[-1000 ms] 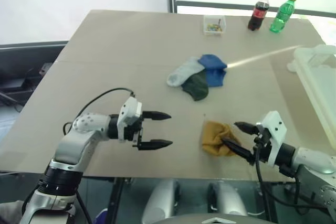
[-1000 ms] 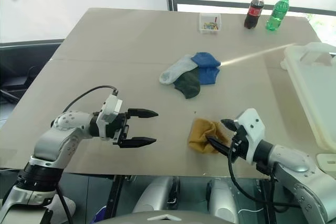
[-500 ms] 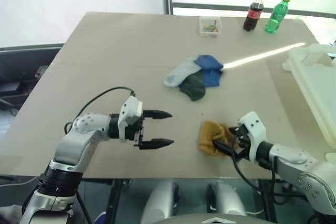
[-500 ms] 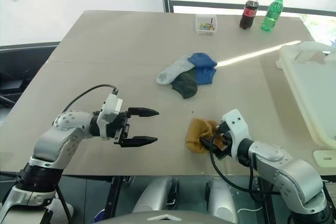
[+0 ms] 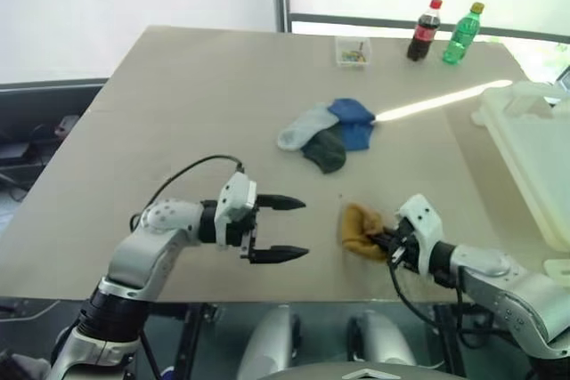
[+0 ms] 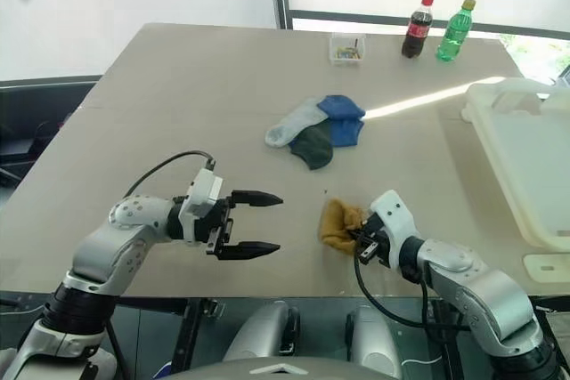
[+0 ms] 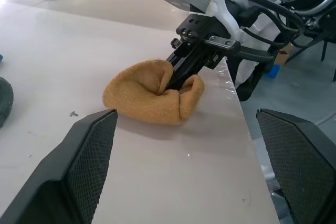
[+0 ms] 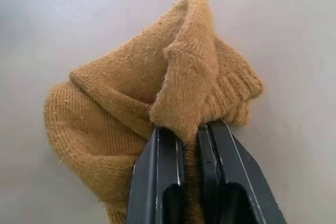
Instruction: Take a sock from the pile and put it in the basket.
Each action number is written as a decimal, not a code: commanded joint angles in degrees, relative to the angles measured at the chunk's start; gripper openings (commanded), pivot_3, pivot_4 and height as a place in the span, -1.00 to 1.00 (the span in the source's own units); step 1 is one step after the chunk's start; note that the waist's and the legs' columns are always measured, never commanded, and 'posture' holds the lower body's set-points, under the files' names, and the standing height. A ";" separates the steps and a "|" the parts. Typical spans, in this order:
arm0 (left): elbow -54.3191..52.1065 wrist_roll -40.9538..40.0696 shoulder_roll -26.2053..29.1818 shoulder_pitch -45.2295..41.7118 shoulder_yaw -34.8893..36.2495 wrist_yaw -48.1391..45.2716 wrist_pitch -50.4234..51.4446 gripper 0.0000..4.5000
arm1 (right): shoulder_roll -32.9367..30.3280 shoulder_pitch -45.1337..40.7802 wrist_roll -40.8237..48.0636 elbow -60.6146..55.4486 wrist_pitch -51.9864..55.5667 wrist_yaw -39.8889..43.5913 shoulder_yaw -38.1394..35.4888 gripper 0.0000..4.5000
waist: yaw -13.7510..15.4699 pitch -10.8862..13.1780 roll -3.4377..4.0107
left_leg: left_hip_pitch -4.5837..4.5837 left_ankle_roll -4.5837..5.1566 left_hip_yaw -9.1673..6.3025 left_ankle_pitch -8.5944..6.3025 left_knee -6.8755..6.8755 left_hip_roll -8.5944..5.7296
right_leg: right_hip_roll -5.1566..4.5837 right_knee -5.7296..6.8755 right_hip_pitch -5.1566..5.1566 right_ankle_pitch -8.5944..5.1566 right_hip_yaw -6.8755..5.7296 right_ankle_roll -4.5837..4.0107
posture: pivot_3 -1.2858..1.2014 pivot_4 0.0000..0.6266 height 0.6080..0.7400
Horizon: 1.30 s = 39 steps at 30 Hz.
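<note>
One mustard sock (image 8: 157, 103) lies apart from the pile (image 5: 329, 131), near the front edge of the surface (image 5: 178, 113), at about six o'clock from the other socks. The right pincer (image 8: 189, 145) is pinched tight on a raised fold of it, low against the surface, likely so the knit bunches up and lifts cleanly. The left pincer (image 5: 289, 229) hangs spread wide and empty at nine o'clock from the sock, seemingly kept clear. The basket (image 5: 534, 157) waits at three o'clock along the right edge, so the lift and carry are not yet done.
</note>
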 commanded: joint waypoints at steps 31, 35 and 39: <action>0.16 2.50 -16.99 -7.63 -2.20 14.80 -3.58 1.00 | -16.79 -53.74 -0.53 81.50 -22.42 -12.61 -31.30 -0.99 | -0.87 1.07 1.30 | -0.87 0.36 0.71 0.08 0.12 -0.17 | 0.39 0.28 -0.91 0.26 0.35 0.40 | 0.03 -0.52 0.83; -1.35 2.11 -17.55 -7.02 -2.43 17.15 -3.08 1.00 | -16.79 -56.58 -3.93 87.58 -24.83 -11.59 -30.96 -0.99 | -0.87 1.07 1.30 | -0.91 0.33 0.72 0.09 0.12 -0.17 | 0.39 0.26 -0.91 0.27 0.37 0.41 | 0.03 -0.52 0.83; -1.85 2.28 -17.78 -6.61 -2.88 18.26 -3.15 1.00 | -16.60 -57.92 -6.56 91.90 -25.62 -12.34 -31.10 -0.99 | -0.82 1.07 1.31 | -0.92 0.20 0.72 0.17 0.12 -0.18 | 0.37 0.22 -0.90 0.28 0.36 0.42 | 0.03 -0.52 0.83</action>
